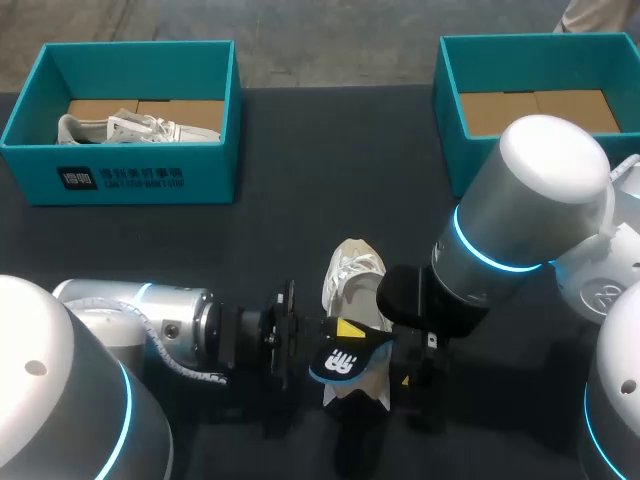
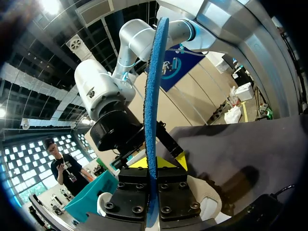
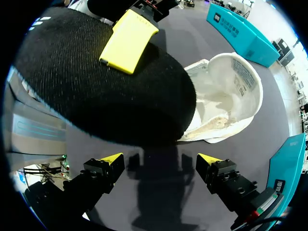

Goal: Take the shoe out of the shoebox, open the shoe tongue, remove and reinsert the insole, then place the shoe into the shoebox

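A white shoe (image 1: 355, 272) lies on the dark table near the front middle, its opening facing up (image 3: 226, 96). My left gripper (image 1: 340, 335) is shut on the dark insole (image 1: 345, 362), which hangs over the shoe's heel end. In the left wrist view the insole (image 2: 151, 106) stands edge-on and blue between that gripper's (image 2: 153, 166) fingers. My right gripper (image 3: 159, 161) is open and empty, just right of the shoe (image 1: 415, 385). The insole's black fabric side (image 3: 96, 82) spreads ahead of it, with a yellow left fingertip (image 3: 127, 41) pressed on it.
A teal shoebox (image 1: 120, 170) at the back left holds another white shoe (image 1: 120, 128). A second teal shoebox (image 1: 450, 110) stands at the back right, showing only a cardboard bottom. Bare dark table lies between the boxes and the shoe.
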You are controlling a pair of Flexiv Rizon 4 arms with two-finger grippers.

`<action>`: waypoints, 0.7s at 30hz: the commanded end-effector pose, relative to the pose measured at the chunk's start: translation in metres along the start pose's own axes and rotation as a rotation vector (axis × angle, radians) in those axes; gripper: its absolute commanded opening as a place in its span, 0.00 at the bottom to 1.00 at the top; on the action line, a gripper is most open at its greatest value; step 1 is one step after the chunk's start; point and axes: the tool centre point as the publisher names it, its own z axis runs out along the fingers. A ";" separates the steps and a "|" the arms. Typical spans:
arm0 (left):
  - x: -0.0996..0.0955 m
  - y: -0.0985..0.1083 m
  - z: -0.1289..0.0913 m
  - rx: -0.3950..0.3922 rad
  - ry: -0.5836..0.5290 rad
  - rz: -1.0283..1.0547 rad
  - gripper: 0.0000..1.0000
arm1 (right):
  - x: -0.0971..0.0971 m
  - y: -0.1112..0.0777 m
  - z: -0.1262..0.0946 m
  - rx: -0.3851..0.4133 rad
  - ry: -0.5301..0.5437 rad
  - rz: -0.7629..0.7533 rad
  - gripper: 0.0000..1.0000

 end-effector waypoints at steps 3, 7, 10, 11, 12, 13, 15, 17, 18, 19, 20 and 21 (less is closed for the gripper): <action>0.004 -0.011 -0.008 -0.008 -0.002 0.000 0.00 | 0.001 -0.001 0.001 -0.001 -0.003 0.000 1.00; 0.006 -0.015 -0.007 -0.006 -0.001 0.003 0.00 | 0.001 -0.001 0.001 -0.001 -0.003 0.000 1.00; 0.007 -0.016 -0.007 -0.006 0.001 0.004 0.00 | 0.001 -0.001 0.001 -0.001 -0.003 0.000 1.00; 0.007 -0.016 -0.007 -0.007 0.001 0.004 0.00 | 0.001 -0.001 0.001 -0.001 -0.003 0.000 1.00; 0.007 -0.016 -0.007 -0.007 0.001 0.003 0.00 | 0.001 -0.001 0.001 -0.001 -0.003 0.000 1.00; 0.007 -0.016 -0.007 -0.008 0.001 0.002 0.00 | 0.001 -0.001 0.001 -0.001 -0.003 0.000 1.00; 0.008 -0.016 -0.007 -0.007 -0.002 -0.002 0.00 | 0.001 -0.001 0.001 -0.001 -0.003 0.000 1.00; 0.010 -0.018 -0.008 0.001 -0.006 -0.011 0.00 | 0.001 -0.001 0.001 -0.001 -0.003 0.000 1.00; 0.011 -0.018 -0.008 0.007 -0.011 -0.018 0.00 | 0.001 -0.001 0.001 -0.001 -0.003 0.000 1.00; 0.012 -0.019 -0.009 0.009 -0.013 -0.021 0.00 | 0.001 -0.001 0.001 -0.001 -0.003 0.000 1.00; 0.014 -0.020 -0.010 0.009 -0.012 -0.022 0.00 | 0.001 -0.001 0.001 -0.001 -0.003 0.000 1.00; 0.015 -0.020 -0.010 0.010 -0.009 -0.024 0.00 | 0.001 -0.001 0.001 -0.001 -0.003 0.000 1.00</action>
